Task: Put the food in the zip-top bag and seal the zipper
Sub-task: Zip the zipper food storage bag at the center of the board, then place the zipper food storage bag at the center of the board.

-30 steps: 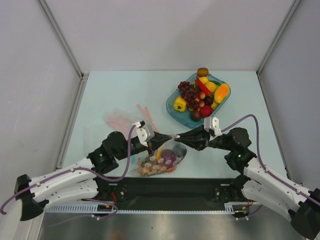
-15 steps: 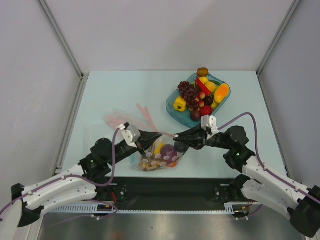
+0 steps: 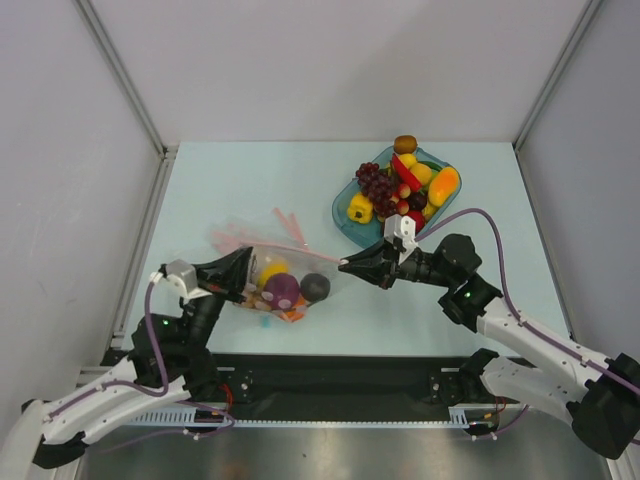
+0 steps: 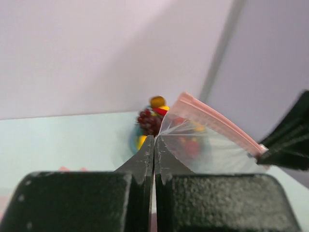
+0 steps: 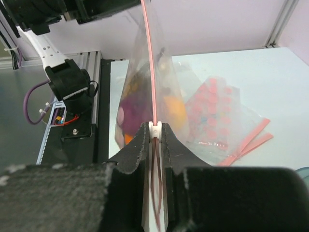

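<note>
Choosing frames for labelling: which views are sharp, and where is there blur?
Top external: evenly lit and sharp, the zip-top bag readable. Left wrist: left gripper soft up close, the grapes beyond blurred. Right wrist: right gripper blurred, the zipper fairly crisp.

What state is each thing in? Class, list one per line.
left gripper: shut on zip-top bag corner
right gripper: shut on zipper
zip-top bag: stretched between both grippers, food inside
zipper: taut; fully sealed or not, unclear
teal tray: holds more food

Pale-blue table (image 3: 250,180): teal tray (image 3: 342,218) far right, spare dotted bags (image 3: 230,240) left
</note>
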You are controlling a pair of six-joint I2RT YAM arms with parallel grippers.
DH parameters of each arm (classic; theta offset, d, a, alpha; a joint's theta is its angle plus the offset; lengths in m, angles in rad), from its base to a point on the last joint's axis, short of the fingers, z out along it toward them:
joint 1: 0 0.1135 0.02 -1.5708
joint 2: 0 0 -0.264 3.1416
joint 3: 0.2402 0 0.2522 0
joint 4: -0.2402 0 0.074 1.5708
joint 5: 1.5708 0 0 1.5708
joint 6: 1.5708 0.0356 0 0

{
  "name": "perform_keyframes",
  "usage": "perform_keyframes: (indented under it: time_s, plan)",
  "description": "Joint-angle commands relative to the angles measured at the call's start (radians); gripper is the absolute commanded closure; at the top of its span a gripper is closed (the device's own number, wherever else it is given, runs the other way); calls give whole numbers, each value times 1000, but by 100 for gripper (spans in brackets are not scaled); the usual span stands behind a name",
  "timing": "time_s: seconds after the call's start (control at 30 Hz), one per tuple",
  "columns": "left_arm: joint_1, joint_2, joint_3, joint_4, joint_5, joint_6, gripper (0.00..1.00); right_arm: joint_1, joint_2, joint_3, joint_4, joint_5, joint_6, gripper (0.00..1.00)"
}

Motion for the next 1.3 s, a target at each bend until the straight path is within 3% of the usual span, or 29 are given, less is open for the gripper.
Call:
perform_keyframes:
  time_s: [0.0, 0.07, 0.3, 0.5, 0.7, 0.8, 0.87, 1.0, 1.27]
  plan:
    - [-11, -104, -13, 159, -397, 77, 100, -10, 7, 47, -53, 5, -42, 100]
    - [-39, -155, -35, 220, -487, 128, 100, -10, 7, 50, -73, 14, -61, 100]
    - [-147, -301, -113, 432, -573, 306, 100, -25, -16, 30, -77, 71, -75, 100]
    - [-154, -244, -93, 420, -561, 309, 100, -30, -30, 20, -58, 36, -64, 100]
    - [-155, -88, -70, 399, -452, 265, 100, -31, -68, -28, 39, 60, -27, 100]
    - [-142, 36, -53, 405, -455, 188, 99, -31, -103, -40, 56, 128, -21, 100]
    - [-96, 81, -26, 325, -415, 52, 100, -31, -138, -51, 77, 248, 56, 100]
    - [30, 229, 66, 105, -232, -175, 100, -39, -217, -63, 67, 435, 165, 100]
    - [164, 516, 152, 44, 83, -384, 97, -47, -372, -103, 1, 891, 225, 100]
